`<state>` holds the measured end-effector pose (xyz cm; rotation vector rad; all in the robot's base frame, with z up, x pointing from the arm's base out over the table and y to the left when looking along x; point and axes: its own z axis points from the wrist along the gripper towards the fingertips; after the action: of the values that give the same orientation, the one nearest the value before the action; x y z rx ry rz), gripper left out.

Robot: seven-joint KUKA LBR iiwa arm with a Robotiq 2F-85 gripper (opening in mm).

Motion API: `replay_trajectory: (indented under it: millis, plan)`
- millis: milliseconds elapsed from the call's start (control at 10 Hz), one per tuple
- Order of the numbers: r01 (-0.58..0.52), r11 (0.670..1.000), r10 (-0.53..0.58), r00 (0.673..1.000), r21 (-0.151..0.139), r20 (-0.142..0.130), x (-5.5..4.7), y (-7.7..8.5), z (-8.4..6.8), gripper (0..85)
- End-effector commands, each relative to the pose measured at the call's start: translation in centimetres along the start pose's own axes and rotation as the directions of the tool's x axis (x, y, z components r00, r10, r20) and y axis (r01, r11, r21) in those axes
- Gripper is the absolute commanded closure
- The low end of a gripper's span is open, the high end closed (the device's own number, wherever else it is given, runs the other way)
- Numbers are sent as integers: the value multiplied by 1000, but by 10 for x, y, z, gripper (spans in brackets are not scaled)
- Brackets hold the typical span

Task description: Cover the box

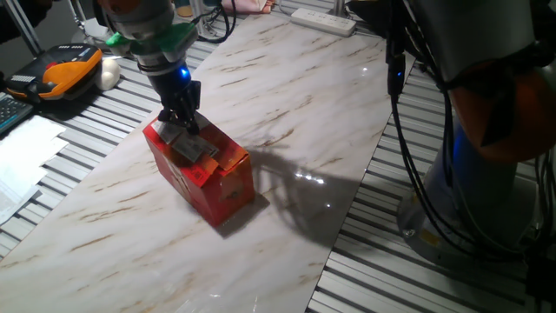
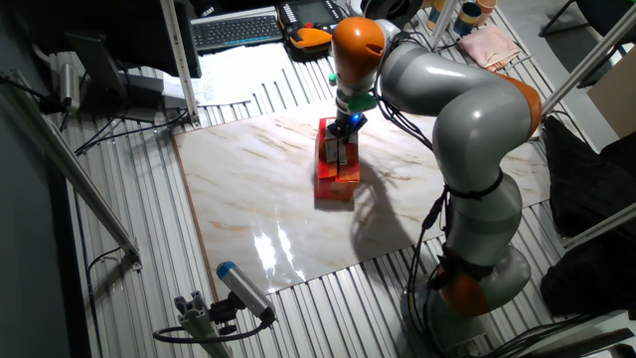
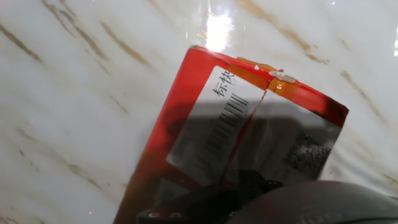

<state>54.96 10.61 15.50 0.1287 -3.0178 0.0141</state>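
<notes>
Showing a barcode label — box (image 3: 249,130) top — print unreadable.

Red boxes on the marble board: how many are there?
1. The red box stands near the middle of the marble board, directly under the gripper, which is down on its top flaps. No other shows.

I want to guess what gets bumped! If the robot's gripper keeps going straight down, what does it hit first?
Probably the top flaps of the red box. The gripper points down right over them, seemingly touching already, though depth is unclear.
</notes>
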Motion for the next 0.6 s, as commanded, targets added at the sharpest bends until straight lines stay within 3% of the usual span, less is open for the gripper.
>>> replay_trajectory:
  millis: [0, 500]
  plan:
    - [1, 1000, -1, 1000, -5, 0, -2, 0, 3, 850]
    - [8, 1000, -8, 1000, -11, 5, -7, 1, 10, 850]
